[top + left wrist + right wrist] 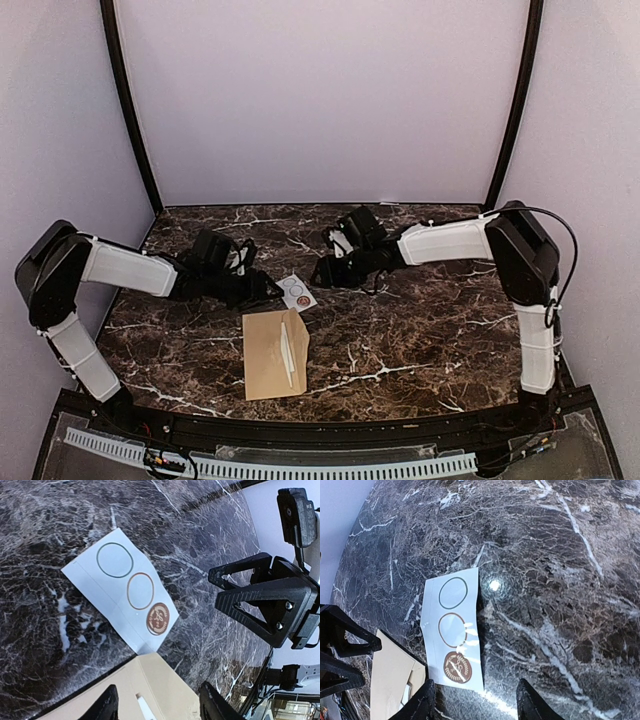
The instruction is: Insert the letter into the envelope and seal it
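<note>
Top external view: the envelope lies flat with its flap open, just back from the left gripper toward the near edge of the table, long axis running near to far. Left gripper and right gripper both hang empty, jaws apart, flanking the sticker card. The left sits nearer the envelope.

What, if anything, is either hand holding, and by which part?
Nothing is held. The left hand and the right hand both hover open near the sticker card, and the envelope lies flat beside it, ungripped.
</note>
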`<action>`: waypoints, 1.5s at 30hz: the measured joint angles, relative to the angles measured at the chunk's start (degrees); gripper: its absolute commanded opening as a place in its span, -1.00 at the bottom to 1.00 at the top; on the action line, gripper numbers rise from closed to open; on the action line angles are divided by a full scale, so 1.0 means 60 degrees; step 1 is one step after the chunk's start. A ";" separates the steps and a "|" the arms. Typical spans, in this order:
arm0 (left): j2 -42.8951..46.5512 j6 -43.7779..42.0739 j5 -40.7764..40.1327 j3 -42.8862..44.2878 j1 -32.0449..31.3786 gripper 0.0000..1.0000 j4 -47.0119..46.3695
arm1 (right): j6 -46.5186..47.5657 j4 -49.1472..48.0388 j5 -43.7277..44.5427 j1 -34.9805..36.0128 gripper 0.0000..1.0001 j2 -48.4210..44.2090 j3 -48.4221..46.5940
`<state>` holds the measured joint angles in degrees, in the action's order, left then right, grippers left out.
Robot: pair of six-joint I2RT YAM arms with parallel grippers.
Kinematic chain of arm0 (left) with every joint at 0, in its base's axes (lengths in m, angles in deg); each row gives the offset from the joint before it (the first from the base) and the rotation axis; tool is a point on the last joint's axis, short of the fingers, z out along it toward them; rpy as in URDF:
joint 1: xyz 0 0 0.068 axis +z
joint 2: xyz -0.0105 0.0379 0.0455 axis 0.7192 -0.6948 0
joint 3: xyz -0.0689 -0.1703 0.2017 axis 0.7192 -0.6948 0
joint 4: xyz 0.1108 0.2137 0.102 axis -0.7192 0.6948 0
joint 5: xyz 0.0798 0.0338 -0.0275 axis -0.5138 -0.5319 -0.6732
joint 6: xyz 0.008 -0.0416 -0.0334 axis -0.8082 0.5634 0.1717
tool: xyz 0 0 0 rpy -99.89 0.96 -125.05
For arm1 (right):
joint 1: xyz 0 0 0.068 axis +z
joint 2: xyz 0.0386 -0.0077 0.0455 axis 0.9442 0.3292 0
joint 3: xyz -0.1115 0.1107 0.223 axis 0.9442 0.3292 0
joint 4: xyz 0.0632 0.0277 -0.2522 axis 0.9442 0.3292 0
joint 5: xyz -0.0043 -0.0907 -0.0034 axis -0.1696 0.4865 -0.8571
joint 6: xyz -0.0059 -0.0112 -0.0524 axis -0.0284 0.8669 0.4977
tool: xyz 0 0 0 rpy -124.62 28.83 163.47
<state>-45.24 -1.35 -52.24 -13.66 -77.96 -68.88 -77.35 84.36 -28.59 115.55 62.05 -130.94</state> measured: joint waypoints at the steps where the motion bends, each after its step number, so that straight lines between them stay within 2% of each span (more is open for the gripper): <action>1: -0.0084 0.0102 -0.0033 -0.0084 0.0058 0.07 -0.0186 | 0.0040 -0.0029 -0.0062 -0.0044 0.06 0.0095 -0.0087; 10: -0.0594 0.0568 -0.0463 -0.0321 0.0262 0.08 -0.0925 | 0.0361 -0.0222 -0.0659 -0.0178 0.16 0.1137 -0.1217; 20: -0.0597 0.0565 -0.0831 -0.0433 0.0390 0.11 -0.1184 | 0.0521 -0.0157 -0.0922 -0.0313 0.22 0.1504 -0.1840; 38: -0.1158 0.0557 -0.0787 -0.0433 0.0586 0.05 -0.1836 | 0.0481 -0.0051 -0.1348 -0.0357 0.18 0.2397 -0.2565; 45: -0.1457 0.0656 -0.0525 -0.0430 0.0597 0.00 -0.2426 | 0.0437 -0.0237 -0.1668 -0.0382 0.08 0.2550 -0.2656</action>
<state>-53.99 2.58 -55.39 -16.24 -74.37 -83.43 -74.72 82.93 -38.60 113.26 77.35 -146.87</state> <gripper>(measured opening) 0.510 0.561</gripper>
